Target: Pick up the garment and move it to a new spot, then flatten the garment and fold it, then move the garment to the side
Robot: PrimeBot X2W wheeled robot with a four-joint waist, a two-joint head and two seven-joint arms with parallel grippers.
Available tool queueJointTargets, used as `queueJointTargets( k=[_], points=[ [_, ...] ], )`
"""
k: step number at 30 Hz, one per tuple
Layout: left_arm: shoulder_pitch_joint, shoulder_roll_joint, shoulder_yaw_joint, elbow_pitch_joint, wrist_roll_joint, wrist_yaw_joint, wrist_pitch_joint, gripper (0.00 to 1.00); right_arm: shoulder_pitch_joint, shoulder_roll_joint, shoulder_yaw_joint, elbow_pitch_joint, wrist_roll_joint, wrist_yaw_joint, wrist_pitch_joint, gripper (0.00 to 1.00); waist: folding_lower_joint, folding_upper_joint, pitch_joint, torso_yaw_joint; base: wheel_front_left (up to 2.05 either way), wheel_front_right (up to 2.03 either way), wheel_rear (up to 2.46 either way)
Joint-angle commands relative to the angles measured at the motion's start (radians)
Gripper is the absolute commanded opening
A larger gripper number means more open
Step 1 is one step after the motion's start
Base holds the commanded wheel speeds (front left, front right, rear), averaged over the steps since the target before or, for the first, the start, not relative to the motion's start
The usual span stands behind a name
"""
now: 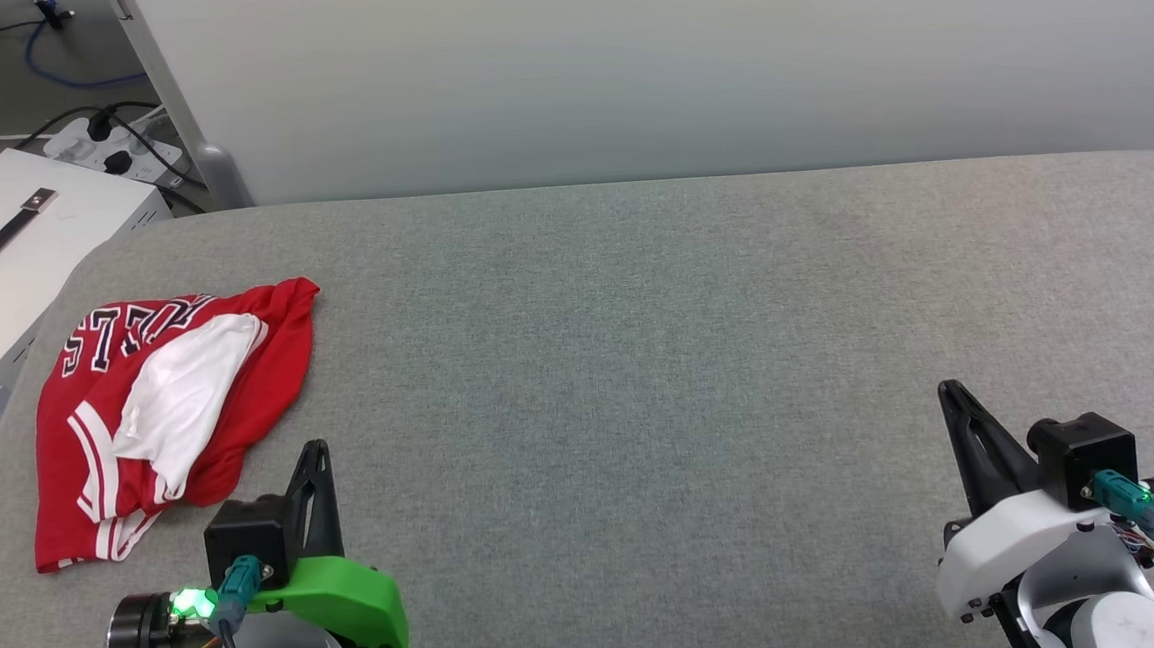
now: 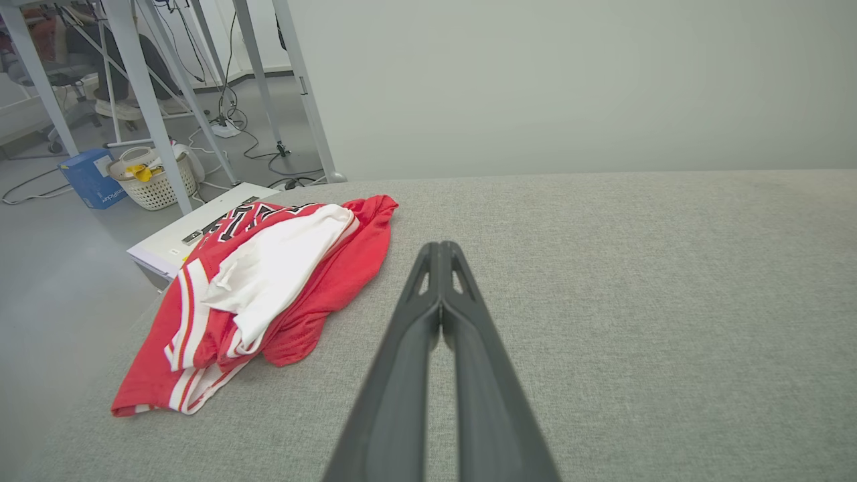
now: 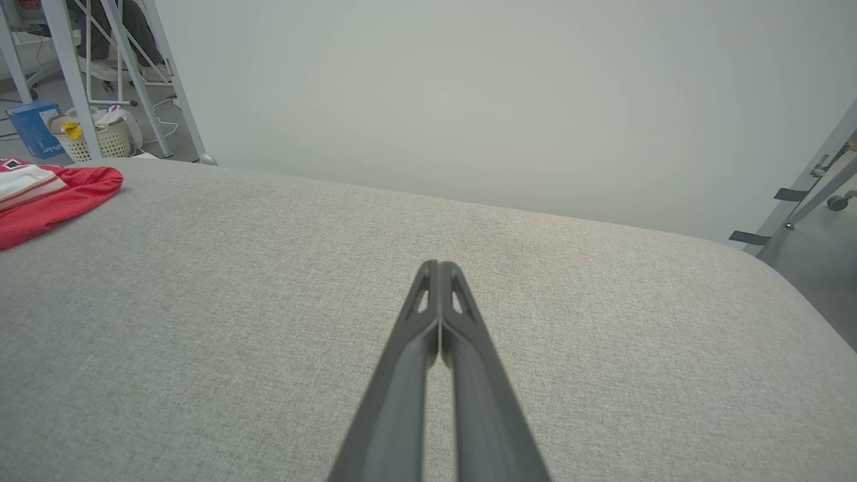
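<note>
The garment (image 1: 181, 398) lies crumpled at the desk's (image 1: 639, 360) left edge, not yet lifted, so I'd say the pick-up is the step in hand. The left gripper (image 1: 316, 452), pressed together and empty, sits just near-right of it and must spread and reach over. The right gripper (image 1: 948, 393), also pressed together, rests far right.

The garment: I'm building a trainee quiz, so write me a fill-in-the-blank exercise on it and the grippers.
The garment lies crumpled near the table's ____ edge.
Its body is ____, with a white sleeve showing.
The left gripper and right gripper both have fingers ____, holding nothing.
Missing: left; red; shut.
</note>
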Motion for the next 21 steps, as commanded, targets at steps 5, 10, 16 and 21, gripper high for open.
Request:
queueJointTargets(
  k=[5, 10, 16, 21],
  points=[
    [-0.014, -0.005, 0.000, -0.002, 0.009, 0.004, -0.001, 0.00, 0.010, 0.000, -0.002, -0.004, -0.010, -0.001, 0.003, 0.00, 0.0000, 0.0120, 0.000, 0.000, 0.00, 0.00, 0.00],
    [-0.014, -0.005, 0.000, -0.002, 0.009, 0.004, -0.001, 0.00, 0.010, 0.000, -0.002, -0.004, -0.010, -0.001, 0.003, 0.00, 0.0000, 0.0120, 0.000, 0.000, 0.00, 0.00, 0.00],
    [-0.014, -0.005, 0.000, -0.002, 0.009, 0.004, -0.001, 0.00, 0.010, 0.000, -0.002, -0.004, -0.010, -0.001, 0.003, 0.00, 0.0000, 0.0120, 0.000, 0.000, 0.00, 0.00, 0.00],
    [-0.014, -0.005, 0.000, -0.002, 0.009, 0.004, -0.001, 0.00, 0.010, 0.000, -0.002, -0.004, -0.010, -0.001, 0.003, 0.00, 0.0000, 0.0120, 0.000, 0.000, 0.00, 0.00, 0.00]
  ],
)
